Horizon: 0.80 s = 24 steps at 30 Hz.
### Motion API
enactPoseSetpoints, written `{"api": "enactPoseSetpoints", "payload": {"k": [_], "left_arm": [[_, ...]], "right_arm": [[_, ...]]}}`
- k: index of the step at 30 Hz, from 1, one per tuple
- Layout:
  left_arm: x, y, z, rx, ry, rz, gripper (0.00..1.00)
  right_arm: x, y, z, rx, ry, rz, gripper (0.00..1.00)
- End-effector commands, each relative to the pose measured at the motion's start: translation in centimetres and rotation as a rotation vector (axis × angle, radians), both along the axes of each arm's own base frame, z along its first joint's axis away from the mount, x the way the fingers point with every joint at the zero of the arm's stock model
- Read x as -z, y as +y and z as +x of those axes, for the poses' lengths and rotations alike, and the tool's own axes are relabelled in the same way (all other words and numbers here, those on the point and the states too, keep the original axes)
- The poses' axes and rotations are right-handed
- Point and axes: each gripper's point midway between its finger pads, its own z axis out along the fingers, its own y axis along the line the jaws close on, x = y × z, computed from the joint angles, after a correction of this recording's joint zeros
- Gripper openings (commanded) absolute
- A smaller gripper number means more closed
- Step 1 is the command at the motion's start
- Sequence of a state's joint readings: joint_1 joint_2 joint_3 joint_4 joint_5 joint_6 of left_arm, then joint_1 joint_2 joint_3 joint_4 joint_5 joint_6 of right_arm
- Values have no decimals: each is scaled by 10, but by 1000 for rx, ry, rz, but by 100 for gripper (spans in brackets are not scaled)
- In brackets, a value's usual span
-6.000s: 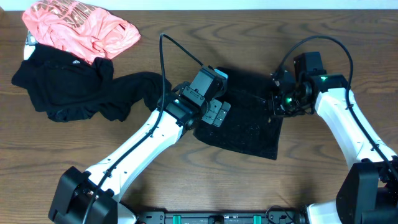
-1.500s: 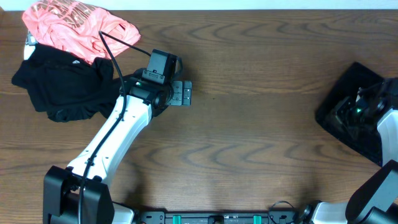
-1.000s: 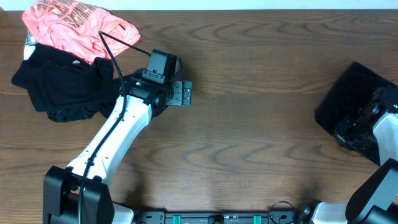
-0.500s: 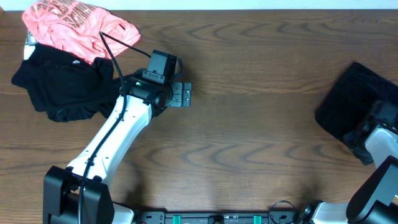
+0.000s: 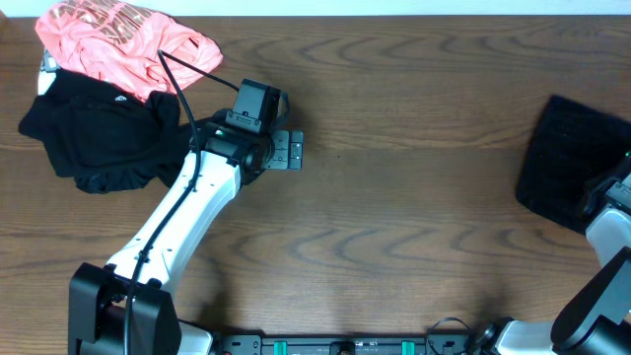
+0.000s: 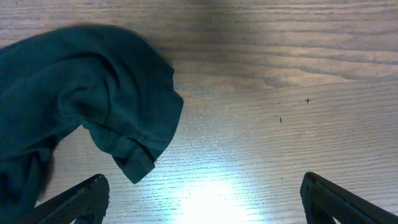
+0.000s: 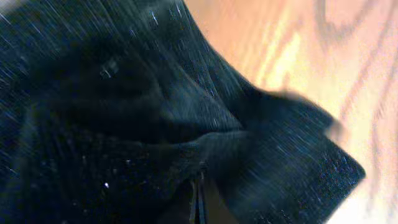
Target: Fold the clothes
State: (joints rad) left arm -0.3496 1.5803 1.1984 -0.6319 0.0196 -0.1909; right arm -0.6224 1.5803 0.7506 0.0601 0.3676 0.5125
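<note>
A folded black cloth lies at the table's right edge. My right gripper is at its lower right corner. In the right wrist view the black cloth fills most of the frame, and the fingers are pressed together on a fold of it. My left gripper is open and empty over bare wood, just right of a heap of black clothes. In the left wrist view its jaws are wide apart, with a dark sleeve end lying ahead to the left. A pink garment lies crumpled at the far left.
The wooden table runs between the two arms. The pink garment overlaps the top of the black heap. The folded cloth reaches the right border of the overhead view.
My right gripper has pulled the folded black cloth further right, and the cloth has turned more upright. Since six seconds ago my left arm has drawn back left off the cloth and has stayed still since.
</note>
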Motion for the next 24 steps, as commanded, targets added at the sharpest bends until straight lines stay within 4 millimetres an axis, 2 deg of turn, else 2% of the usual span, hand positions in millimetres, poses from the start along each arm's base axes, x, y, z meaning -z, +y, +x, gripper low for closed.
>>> {"api": "enactPoseSetpoints", "payload": {"k": [1,4,8,13,16,18,20,24], "left_arm": [[-5,0,0,-10,-13,-9,98],[-6,-1,2,-11,-21,-13,98],[-7,-2,5,-11,-32,-17,98],[-7,-2,4,-11,-31,-16,98],[-7,-2,3,-10,-27,-15,98],[-7,-2,3,-10,-27,-15,98],[-7,-2,4,-11,-27,-16,98],[-7,-2,4,-10,-28,-16,98]], "right_arm": [[-1,-12,9,-44,16,-63,1],[5,-13,18,-76,5,-69,1],[12,-4,25,-128,-6,-20,1],[1,14,37,-226,-68,35,1],[-20,25,40,-274,-108,55,10],[-40,35,41,-315,-145,65,25],[-62,49,46,-381,-200,81,35],[-98,86,52,-544,-287,117,40]]}}
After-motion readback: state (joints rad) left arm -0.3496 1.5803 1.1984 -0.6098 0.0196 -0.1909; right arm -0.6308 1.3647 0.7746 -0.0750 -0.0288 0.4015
